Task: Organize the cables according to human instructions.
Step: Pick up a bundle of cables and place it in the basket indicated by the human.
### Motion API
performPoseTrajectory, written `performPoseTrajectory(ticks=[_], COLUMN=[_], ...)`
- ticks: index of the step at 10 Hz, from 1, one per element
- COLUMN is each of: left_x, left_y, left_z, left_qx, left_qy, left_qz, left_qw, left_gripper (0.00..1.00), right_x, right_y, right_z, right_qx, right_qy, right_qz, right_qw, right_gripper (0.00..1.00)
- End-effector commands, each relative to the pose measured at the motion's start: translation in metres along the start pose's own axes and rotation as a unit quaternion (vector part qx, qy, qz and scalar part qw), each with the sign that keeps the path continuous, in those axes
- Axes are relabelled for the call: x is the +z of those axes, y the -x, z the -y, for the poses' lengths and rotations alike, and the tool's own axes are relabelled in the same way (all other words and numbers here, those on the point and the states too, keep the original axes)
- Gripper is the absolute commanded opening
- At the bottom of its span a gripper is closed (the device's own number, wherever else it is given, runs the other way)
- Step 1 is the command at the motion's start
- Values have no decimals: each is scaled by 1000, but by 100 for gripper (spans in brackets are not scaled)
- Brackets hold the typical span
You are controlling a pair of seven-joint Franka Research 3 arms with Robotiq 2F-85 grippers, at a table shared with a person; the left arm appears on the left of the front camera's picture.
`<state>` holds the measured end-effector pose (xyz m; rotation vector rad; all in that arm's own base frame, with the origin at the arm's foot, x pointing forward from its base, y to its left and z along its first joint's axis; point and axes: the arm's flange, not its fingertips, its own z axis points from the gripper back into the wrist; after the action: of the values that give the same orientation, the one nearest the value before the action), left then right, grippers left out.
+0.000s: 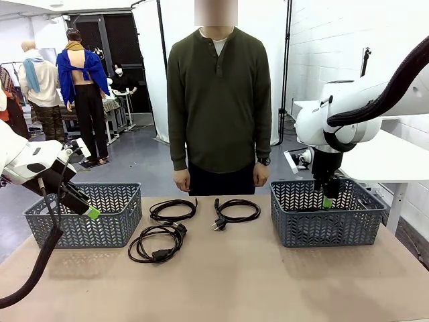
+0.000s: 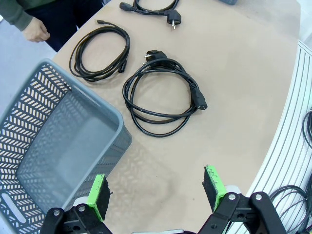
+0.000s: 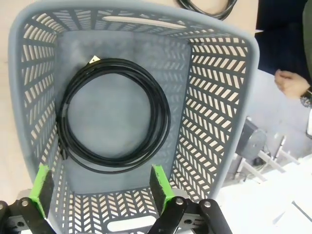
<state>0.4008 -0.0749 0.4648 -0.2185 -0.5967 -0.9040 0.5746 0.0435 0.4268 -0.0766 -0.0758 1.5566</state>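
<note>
Robotics laboratory. We identify it by a white left arm (image 1: 27, 164) and right arm (image 1: 335, 121) set at one tan surface (image 1: 268, 282), with a person (image 1: 218, 100) standing across it. Behind, we note a white screen (image 1: 177, 27) on black stands (image 1: 287, 67), a painted brick wall (image 1: 335, 40) and a bare grey floor (image 1: 134, 161).

Nothing legible: no word, label, brand name or number can be read here. The nearest thing to print is a small dark mark on the white housing of the right arm (image 1: 333, 114), just above the right-hand basket (image 1: 326, 221). It may be a maker's logo, but it is too small to make out
</note>
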Motion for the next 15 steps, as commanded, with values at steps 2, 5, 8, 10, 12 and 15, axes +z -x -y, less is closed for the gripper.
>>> performPoseTrajectory(ticks=[2,5,8,10,12,15], left_x=[0,0,0,0,0,0], left_y=[1,1,1,1,1,1], left_z=[-2,-2,-2,-2,-2,-2], left_qx=[3,3,3,3,3,3], left_qy=[7,7,7,7,7,7], left_qz=[8,8,8,8,8,8], left_qw=[1000,1000,1000,1000,1000,1000], left_gripper=[100,100,100,100,100,100], right_x=[4,0,0,10,29,53], right_y=[1,0,0,-6,-15,-30], right_z=[5,0,0,0,-17,-56], right_qx=[-15,0,0,-27,-82,-147], right_qy=[10,0,0,-5,-12,-10], right_qz=[-9,-1,-1,10,31,72], right_qw=[1000,1000,1000,1000,996,986], right_gripper=[100,100,100,100,100,100])
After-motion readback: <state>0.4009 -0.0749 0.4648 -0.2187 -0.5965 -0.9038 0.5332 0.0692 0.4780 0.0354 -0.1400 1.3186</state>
